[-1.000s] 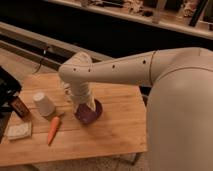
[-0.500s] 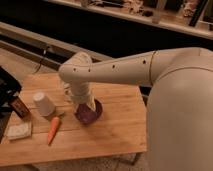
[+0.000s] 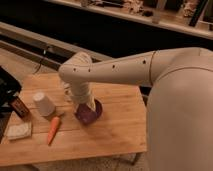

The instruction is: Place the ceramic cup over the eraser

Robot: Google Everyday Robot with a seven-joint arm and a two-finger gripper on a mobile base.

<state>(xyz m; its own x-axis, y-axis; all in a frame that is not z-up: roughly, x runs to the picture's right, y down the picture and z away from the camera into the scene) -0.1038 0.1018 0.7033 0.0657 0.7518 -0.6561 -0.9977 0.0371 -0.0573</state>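
Note:
The white ceramic cup [image 3: 44, 104] stands upside down on the left part of the wooden table [image 3: 115, 135]. A pale flat block, apparently the eraser [image 3: 18, 131], lies near the table's front left corner, in front and to the left of the cup. My gripper [image 3: 86, 106] is at the end of the white arm, above the purple bowl [image 3: 90, 114] in the middle of the table, to the right of the cup and apart from it.
An orange carrot [image 3: 53, 130] lies between the eraser and the purple bowl. A brown upright object [image 3: 20, 107] stands at the left edge beside the cup. A dark object [image 3: 6, 87] overhangs the far left. A dark counter runs behind the table.

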